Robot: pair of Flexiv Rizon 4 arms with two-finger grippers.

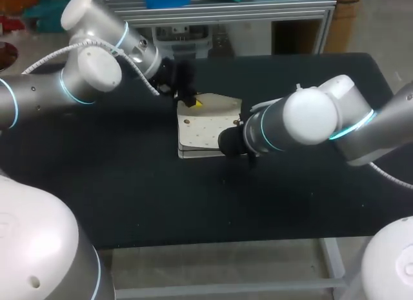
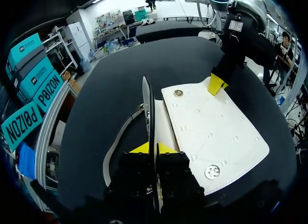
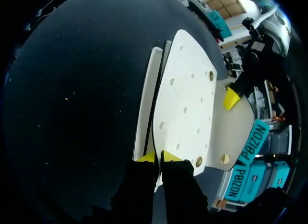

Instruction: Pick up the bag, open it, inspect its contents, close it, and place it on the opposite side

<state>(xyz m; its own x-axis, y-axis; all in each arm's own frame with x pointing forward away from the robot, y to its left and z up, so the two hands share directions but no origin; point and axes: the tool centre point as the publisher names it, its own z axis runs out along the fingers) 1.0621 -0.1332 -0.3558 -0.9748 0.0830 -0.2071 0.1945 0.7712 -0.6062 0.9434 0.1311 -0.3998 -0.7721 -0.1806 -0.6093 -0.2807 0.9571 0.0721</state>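
Between left hand (image 2: 153, 148) and right hand (image 3: 159, 156), white bag (image 1: 206, 122), interior apparently hidden.

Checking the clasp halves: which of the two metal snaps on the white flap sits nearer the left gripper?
The larger silver snap, at the corner of the flap beside the left gripper; the smaller brass-coloured snap lies at the far end.

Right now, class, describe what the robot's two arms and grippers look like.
Both the left arm and right arm are silver-grey tubes with white rounded joint caps and cyan rings. White cables run along both. Left gripper and right gripper: black, yellow-tipped.
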